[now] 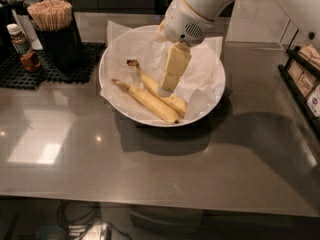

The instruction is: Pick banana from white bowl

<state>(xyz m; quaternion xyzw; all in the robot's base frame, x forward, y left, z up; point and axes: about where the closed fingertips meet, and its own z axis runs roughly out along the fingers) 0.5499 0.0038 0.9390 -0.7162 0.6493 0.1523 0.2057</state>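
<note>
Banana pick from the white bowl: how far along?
Done: the gripper hangs over the white bowl, right above the banana with the dark stem. In hand: nothing lifted; it and the other banana lie in the bowl. Left: grasp it, lift it out.

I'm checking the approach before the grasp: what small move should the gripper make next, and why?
Probably lower the gripper straight down a little onto the banana with the dark stem end. The gripper hangs over the white bowl, its tip just above that banana's middle, apparently not yet holding it. The second banana lies close alongside, so a straight descent seems safest.
</note>
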